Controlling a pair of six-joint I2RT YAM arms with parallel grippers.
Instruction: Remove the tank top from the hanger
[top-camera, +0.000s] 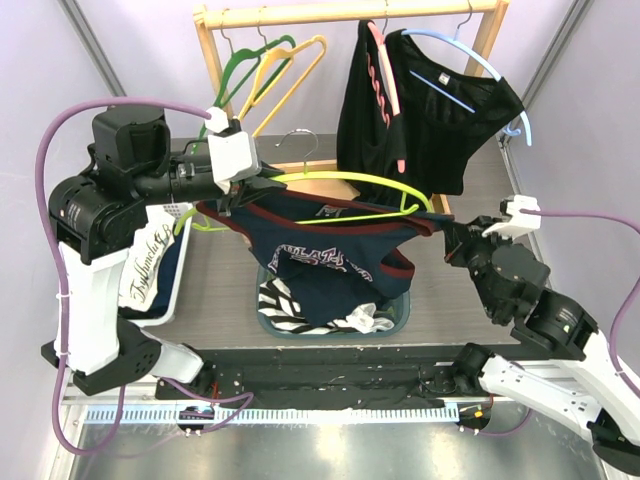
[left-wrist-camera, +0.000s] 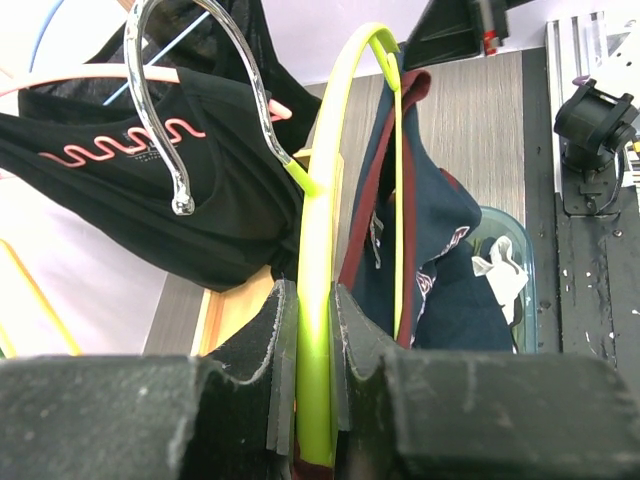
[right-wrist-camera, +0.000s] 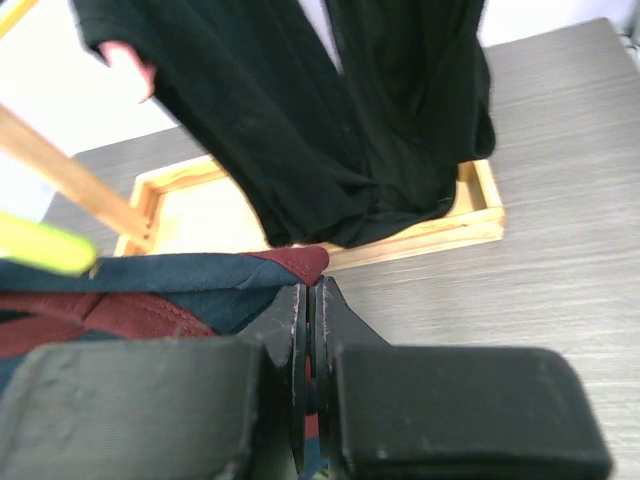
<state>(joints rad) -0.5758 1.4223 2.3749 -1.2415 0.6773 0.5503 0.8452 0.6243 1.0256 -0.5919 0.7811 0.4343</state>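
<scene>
My left gripper (top-camera: 250, 185) is clamped tight on the lime-green plastic hanger (top-camera: 345, 175), gripping its arm at the 9 o'clock end. In the left wrist view the fingers (left-wrist-camera: 272, 330) press on both sides of the green bar, and the hanger's curved silver metal hook (left-wrist-camera: 165, 120) sits up at 11 o'clock.

The navy tank top with maroon trim (top-camera: 320, 250) is draped on that hanger in the middle of the top view, sagging down toward 6 o'clock. My right gripper (top-camera: 447, 238) is at the garment's 3 o'clock end, jaws closed narrow on the maroon-edged fabric; the right wrist view shows the cloth (right-wrist-camera: 180, 275) pinched between my fingers (right-wrist-camera: 290, 320).

At 6 o'clock, right under the tank top, sits a teal plastic basket (top-camera: 400, 310) with clothes in it. At 12 o'clock stands a light wooden clothes rack (top-camera: 350, 12) carrying black garments (top-camera: 420, 120) on its right side.
</scene>
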